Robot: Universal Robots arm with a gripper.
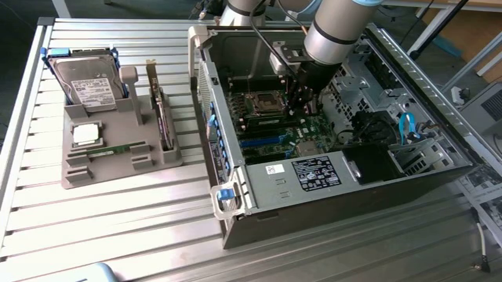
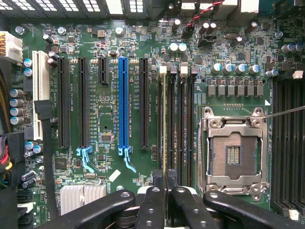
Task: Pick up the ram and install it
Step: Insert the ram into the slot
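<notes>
Yellowish along its visible edge, the ram (image 2: pixel 164 124) appears edge-on in the wrist view as a long, very thin line. It runs lengthwise over the black memory slots (image 2: pixel 178 124). These lie between the long black expansion slots and the silver processor socket (image 2: pixel 233 150) on the green motherboard (image 2: pixel 109 86). The gripper (image 2: pixel 165 191) pinches the stick partway along, with its black fingers (image 2: pixel 151 207) pressed against either face. From this angle neither chips nor label can be made out.

In the exterior view the gripper (image 1: pixel 302 108) reaches down into an open computer case (image 1: pixel 353 194). The case lies on its side on the half of the table (image 1: pixel 117 223) toward the exterior view's right. The table is pale metal with long ribbed slats. Near its edge on the exterior view's left sits a grey holder (image 1: pixel 117 170). It carries a hard drive (image 1: pixel 90 82), a square silver processor chip (image 1: pixel 86 134) and an upright dark expansion card (image 1: pixel 163 123). Beyond the far corner on the exterior view's right stand a brown panel (image 1: pixel 471 35) and pale stand legs.
</notes>
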